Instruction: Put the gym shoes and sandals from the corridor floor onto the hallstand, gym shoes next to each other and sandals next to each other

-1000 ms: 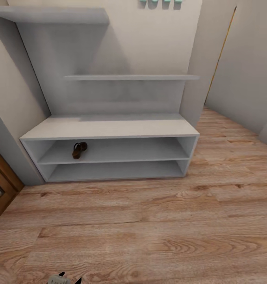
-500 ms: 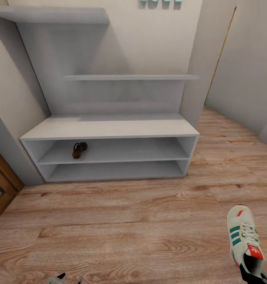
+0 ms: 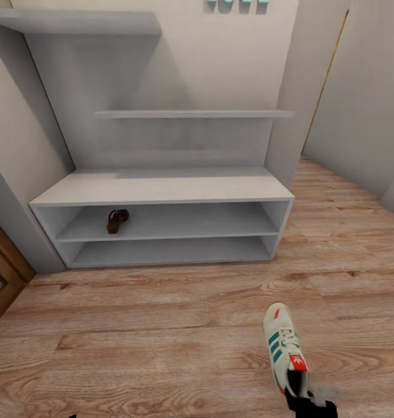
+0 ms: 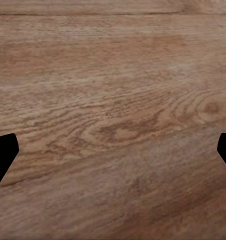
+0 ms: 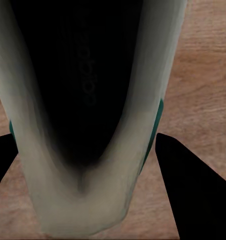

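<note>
One white gym shoe (image 3: 286,350) with green stripes and a red tongue label hangs toe-forward over the corridor floor (image 3: 162,337), held at its heel by my right gripper (image 3: 301,402). In the right wrist view the shoe's dark heel opening (image 5: 85,100) sits between the black fingers (image 5: 193,190) of the right gripper (image 5: 85,150). A brown sandal (image 3: 117,220) lies at the left end of the upper shelf row of the pale-grey hallstand (image 3: 162,187). My left gripper (image 4: 113,150) hangs open over bare wood planks.
Staggered grey wall shelves (image 3: 191,114) rise above the bench, with teal letters (image 3: 237,4) at the top edge. A wooden door frame (image 3: 2,273) stands at the left. The corridor runs on past the wall corner (image 3: 290,116) at the right.
The right gripper has carried the gym shoe to the left, from the right edge toward the middle. The left gripper's fingertips have dropped out of the head view's bottom edge.
</note>
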